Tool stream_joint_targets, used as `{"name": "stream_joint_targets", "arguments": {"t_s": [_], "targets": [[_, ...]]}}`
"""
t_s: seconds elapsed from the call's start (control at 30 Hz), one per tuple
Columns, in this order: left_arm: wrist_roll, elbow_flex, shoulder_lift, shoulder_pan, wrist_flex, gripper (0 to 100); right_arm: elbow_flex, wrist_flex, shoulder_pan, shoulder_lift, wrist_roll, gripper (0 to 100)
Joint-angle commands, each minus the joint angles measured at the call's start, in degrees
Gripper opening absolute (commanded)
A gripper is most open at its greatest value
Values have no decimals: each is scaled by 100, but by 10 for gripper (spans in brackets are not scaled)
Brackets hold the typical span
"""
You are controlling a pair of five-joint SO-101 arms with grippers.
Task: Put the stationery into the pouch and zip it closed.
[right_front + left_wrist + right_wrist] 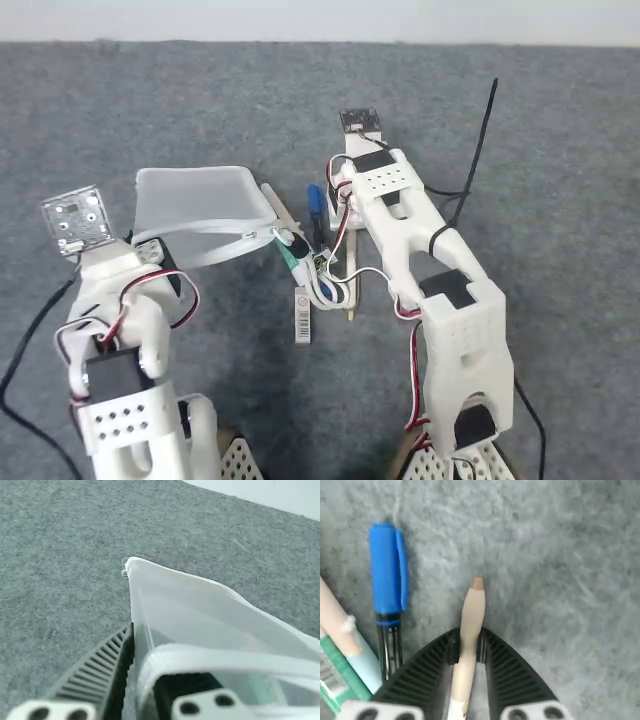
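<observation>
Pouch point(195, 205): translucent white with a white zipper band, held up above the grey bench point(520, 110) just left of the pens. Left gripper point(142, 667) is clamped on the pouch's zipper edge. Right gripper point(467, 642) is pinched tight on a pale wooden pencil point(472, 605) beside a blue-capped pen point(387, 570).
</observation>
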Motion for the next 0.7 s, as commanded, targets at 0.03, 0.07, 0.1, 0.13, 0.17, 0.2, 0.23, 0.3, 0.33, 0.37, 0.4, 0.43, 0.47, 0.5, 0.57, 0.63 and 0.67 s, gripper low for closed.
{"name": "stream_joint_targets", "arguments": {"t_s": [0.03,0.07,0.1,0.13,0.17,0.2,0.23,0.3,0.33,0.37,0.4,0.43,0.47,0.5,0.57,0.63,0.67], "targets": [[105,-75,-202,-18,0,11,-141,470,-4,-725,738,6],[105,-75,-202,-9,0,11,-141,532,-4,-778,897,6],[105,-75,-202,-9,0,11,-141,593,-4,-840,1029,6],[105,-84,-202,-9,0,11,-141,673,-4,-892,1143,6],[105,-84,-202,0,0,11,-141,769,-4,-945,1231,6],[105,-84,-202,0,0,11,-141,866,-13,-1015,1284,6],[105,-92,-202,0,18,12,-141,971,-57,-1077,1310,6],[105,-145,-202,9,35,12,-141,1191,-127,-1235,1336,6],[114,-189,-202,9,79,12,-141,1297,-171,-1314,1336,6],[114,-242,-202,9,158,12,-141,1411,-224,-1402,1336,6],[114,-295,-202,35,255,12,-141,1499,-268,-1481,1336,6],[88,-338,-202,114,360,12,-141,1587,-312,-1552,1336,6],[62,-356,-202,220,448,12,-141,1657,-347,-1613,1336,6],[-26,-365,-202,281,492,12,-141,1719,-382,-1675,1336,6],[-176,-365,-202,308,484,12,-141,1842,-470,-1763,1327,6],[-167,-374,-202,308,475,12,-141,2009,-567,-1851,1327,6],[-167,-374,-202,325,440,12,-141,2088,-620,-1903,1327,6]]}}
